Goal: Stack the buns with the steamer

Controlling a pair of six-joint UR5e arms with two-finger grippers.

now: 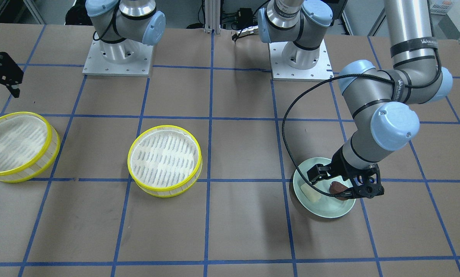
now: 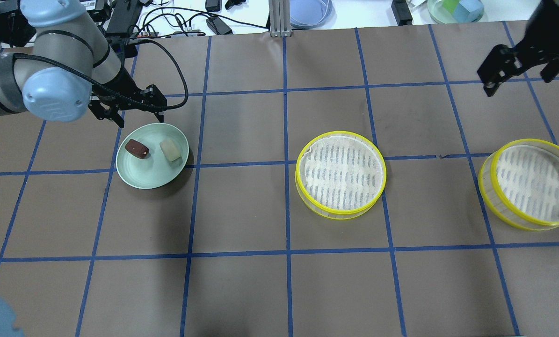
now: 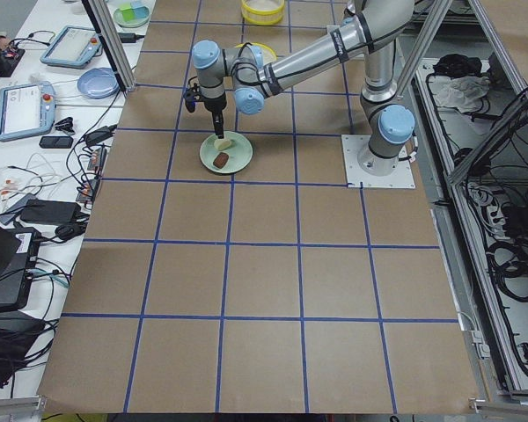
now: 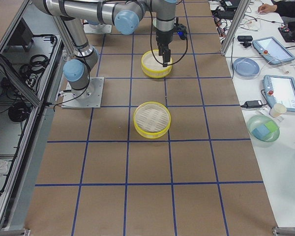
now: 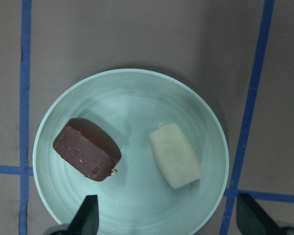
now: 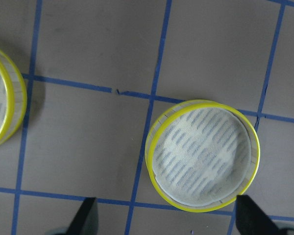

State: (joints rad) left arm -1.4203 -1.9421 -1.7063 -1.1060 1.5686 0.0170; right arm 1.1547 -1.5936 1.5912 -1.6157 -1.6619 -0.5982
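Two buns lie on a pale green plate: a dark reddish-brown bun and a cream-yellow bun. The left wrist view shows the brown bun and the cream bun side by side. My left gripper is open and empty, hovering above the plate's far edge. One steamer tray sits mid-table and a matching tray sits at the right; both hold nothing. My right gripper is open and empty, raised above the right tray.
Blue tape lines grid the brown table. Both arm bases stand at the robot's side. Cables, tablets and bowls lie on a white bench beyond the far table edge.
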